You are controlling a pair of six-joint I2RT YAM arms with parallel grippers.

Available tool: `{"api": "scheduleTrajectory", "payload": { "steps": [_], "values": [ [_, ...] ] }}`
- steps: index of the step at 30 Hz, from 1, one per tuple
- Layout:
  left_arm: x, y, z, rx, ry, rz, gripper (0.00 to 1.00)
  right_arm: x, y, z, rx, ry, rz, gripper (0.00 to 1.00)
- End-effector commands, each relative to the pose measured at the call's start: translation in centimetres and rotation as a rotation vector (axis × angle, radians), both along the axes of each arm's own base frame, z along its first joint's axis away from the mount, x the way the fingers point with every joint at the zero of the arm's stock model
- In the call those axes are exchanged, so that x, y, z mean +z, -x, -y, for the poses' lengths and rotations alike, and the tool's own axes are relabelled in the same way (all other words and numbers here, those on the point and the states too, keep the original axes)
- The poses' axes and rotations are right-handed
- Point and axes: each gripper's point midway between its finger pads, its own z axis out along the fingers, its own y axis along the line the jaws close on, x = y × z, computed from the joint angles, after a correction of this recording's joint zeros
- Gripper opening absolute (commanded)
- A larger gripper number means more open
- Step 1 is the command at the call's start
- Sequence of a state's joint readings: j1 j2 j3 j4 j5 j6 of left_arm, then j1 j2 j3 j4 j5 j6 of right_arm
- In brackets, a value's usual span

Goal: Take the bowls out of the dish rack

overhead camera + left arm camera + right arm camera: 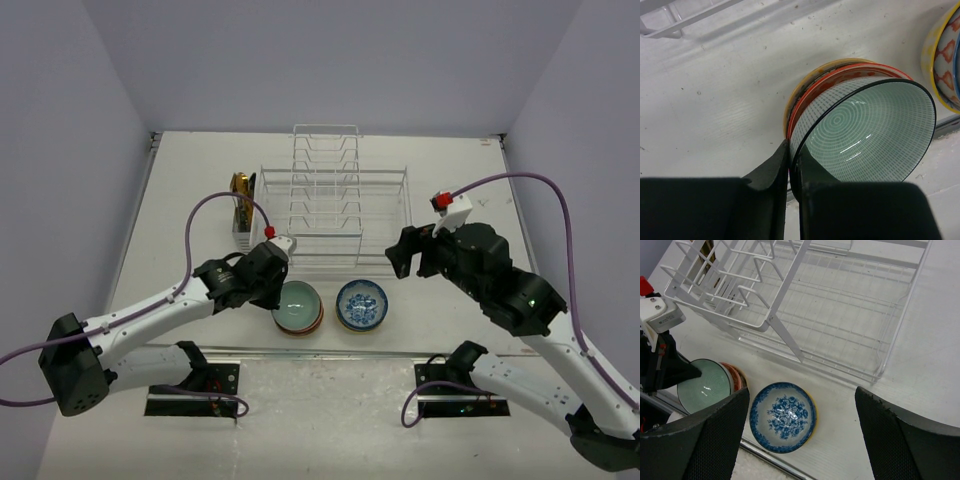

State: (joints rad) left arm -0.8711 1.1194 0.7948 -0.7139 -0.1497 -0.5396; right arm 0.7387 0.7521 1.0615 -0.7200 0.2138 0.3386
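Note:
A pale green bowl (298,303) with a dark rim sits tilted on top of a red-orange bowl (840,80) and another bowl, on the table in front of the dish rack (335,215). My left gripper (278,285) is shut on the green bowl's (870,130) left rim, one finger inside and one outside. A blue-and-white floral bowl (361,304) rests on a yellow-rimmed bowl (942,60) just to the right. My right gripper (800,407) hangs open and empty near the rack's front right corner. The white wire rack (840,315) holds no bowls that I can see.
A small holder with gold utensils (242,205) stands at the rack's left end. A metal strip (330,352) runs along the table just in front of the bowls. Walls close in the table on three sides.

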Motion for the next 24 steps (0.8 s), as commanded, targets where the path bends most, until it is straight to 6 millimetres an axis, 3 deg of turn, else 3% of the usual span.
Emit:
{"api": "scheduleTrajectory", "payload": {
  "steps": [1, 4, 7, 11, 14, 17, 21, 24],
  "values": [
    [1.2, -1.2, 1.6, 0.02, 0.085, 0.053, 0.14, 0.1, 0.1, -0.2, 0.02, 0.002, 0.009, 0.87],
    [1.4, -1.0, 1.5, 0.024, 0.098, 0.058, 0.29, 0.2, 0.1, -0.3, 0.024, -0.002, 0.01, 0.87],
    [1.7, -0.9, 1.6, 0.018, 0.113, 0.058, 0.38, 0.3, 0.1, -0.4, 0.03, -0.007, 0.012, 0.87],
    [1.8, -0.8, 1.6, 0.015, 0.12, 0.059, 0.39, 0.3, 0.1, -0.6, 0.039, -0.007, 0.009, 0.88],
    [1.9, -0.7, 1.4, 0.016, 0.123, 0.066, 0.32, 0.3, 0.1, -0.7, 0.04, -0.008, 0.009, 0.88],
    [1.9, -0.5, 1.1, 0.021, 0.119, 0.066, 0.33, 0.3, 0.1, -0.6, 0.038, -0.007, 0.007, 0.88],
    [3.2, -0.7, -0.2, 0.057, 0.102, 0.106, 0.45, 0.5, 0.1, -0.5, 0.032, -0.003, 0.01, 0.88],
    [4.6, -1.2, -1.1, 0.089, 0.093, 0.156, 0.6, 1.1, 0.1, -0.2, 0.021, -0.004, 0.02, 0.88]
  ]
}}
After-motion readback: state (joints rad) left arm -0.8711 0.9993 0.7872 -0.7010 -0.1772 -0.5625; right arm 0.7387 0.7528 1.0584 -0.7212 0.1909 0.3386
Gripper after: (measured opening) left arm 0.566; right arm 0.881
